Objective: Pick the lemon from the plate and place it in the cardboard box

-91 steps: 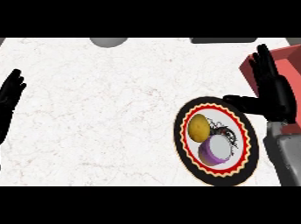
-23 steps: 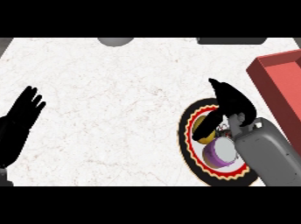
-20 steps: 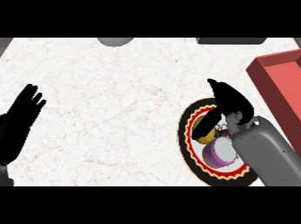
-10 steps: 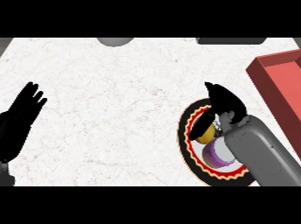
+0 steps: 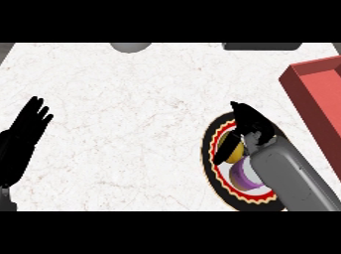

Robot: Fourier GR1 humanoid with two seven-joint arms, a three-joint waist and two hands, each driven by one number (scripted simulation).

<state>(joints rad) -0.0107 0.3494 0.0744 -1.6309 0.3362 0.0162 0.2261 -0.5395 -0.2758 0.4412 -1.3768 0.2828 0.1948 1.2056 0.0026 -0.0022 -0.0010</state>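
Since the earliest frame, the right hand (image 5: 253, 128) has shifted from beside the cardboard box down onto the plate; over the last half second it has barely moved. Nearest the viewer, the grey right forearm (image 5: 294, 179) enters from the lower right edge and covers the right part of the plate (image 5: 210, 161), a round dish with a black rim and a red and yellow scalloped band, lying on the white marbled surface (image 5: 130, 109). A white and purple object (image 5: 243, 176) lies on the plate, partly hidden by the forearm; its nature cannot be told. Just beyond it lies the lemon (image 5: 234, 147), still on the plate, with only a yellow sliver showing. The black right hand is bent over the lemon, still open, fingers pointing up and left beyond it and the thumb reaching down across its left side; actual contact cannot be confirmed. At the left edge, the left hand (image 5: 16, 141) rests with its fingers straight and slightly spread, holding nothing. Farther right stands the red-walled cardboard box (image 5: 327, 99), apart from the plate. At the far edge of the surface, a grey rounded shape (image 5: 130, 46) and a dark flat shape (image 5: 261, 46) are partly visible.
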